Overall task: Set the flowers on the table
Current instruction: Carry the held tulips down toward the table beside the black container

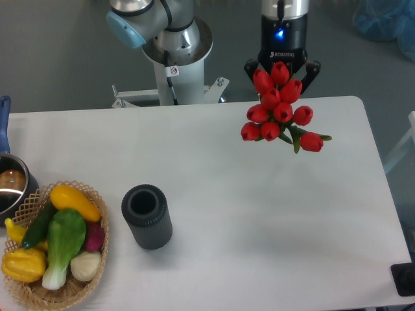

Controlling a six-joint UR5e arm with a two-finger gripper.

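A bunch of red tulips, the flowers [279, 107], hangs in the air over the far right part of the table [259, 214], blooms fanned toward the camera and one bloom with a green leaf tip sticking out to the lower right. The gripper [283, 65] sits directly behind the flowers, its two dark fingers showing on either side of the topmost blooms; the jaws appear to pinch the bunch, though the stems and the point of contact are hidden behind the flower heads. The flowers hang near the table's far edge and well in from its rounded right corner. Below and around them the white surface runs bare to the right edge and the near edge.

Well to the left of the flowers, a dark cylinder [147, 217] stands upright, its open mouth facing up. Farther left again, a wicker basket [39, 295] of vegetables sits at the table's near left corner, its lower rim cut off by the frame. Just beyond the basket, a metal pot [11, 184] with a blue handle is cropped by the left edge. The arm's base [175, 52] rises behind the far edge, left of the flowers, its top out of frame. A dark object [405, 280] at the right edge, off the near right corner, is too cropped to identify.
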